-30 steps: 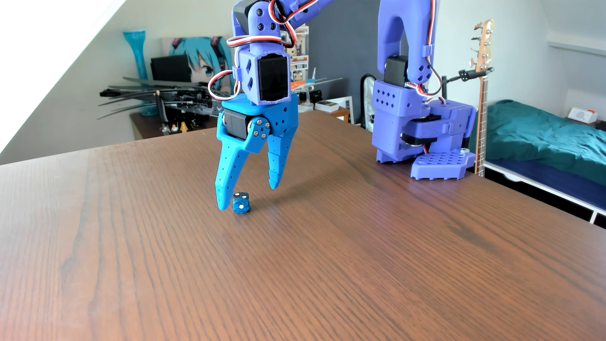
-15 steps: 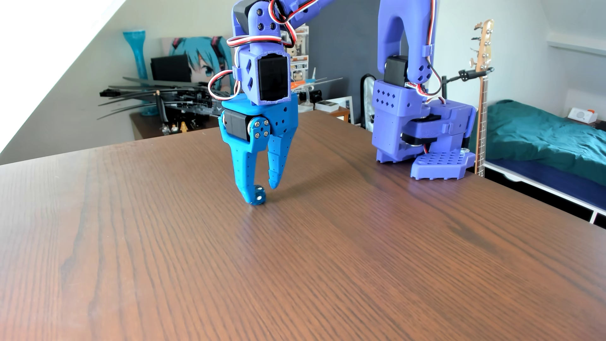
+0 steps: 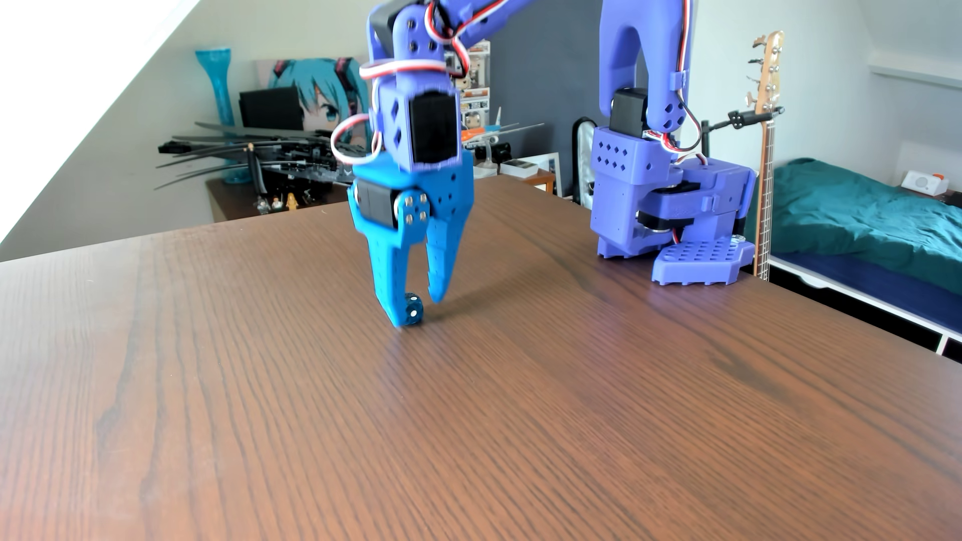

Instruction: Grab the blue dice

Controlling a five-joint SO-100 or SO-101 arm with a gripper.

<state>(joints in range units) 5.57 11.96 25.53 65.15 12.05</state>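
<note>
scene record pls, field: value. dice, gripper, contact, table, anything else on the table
view: other view, single camera facing the arm
blue dice: low between the fingers, at or just above the table; white pips visible
gripper: points down, jaws nearly closed around the dice
contact: left finger against the dice; right fingertip by its upper right corner, contact unclear
grip: cannot tell if secure; the arm is slightly blurred
table: dark wood grain
arm base: on the table's far right edge
</note>
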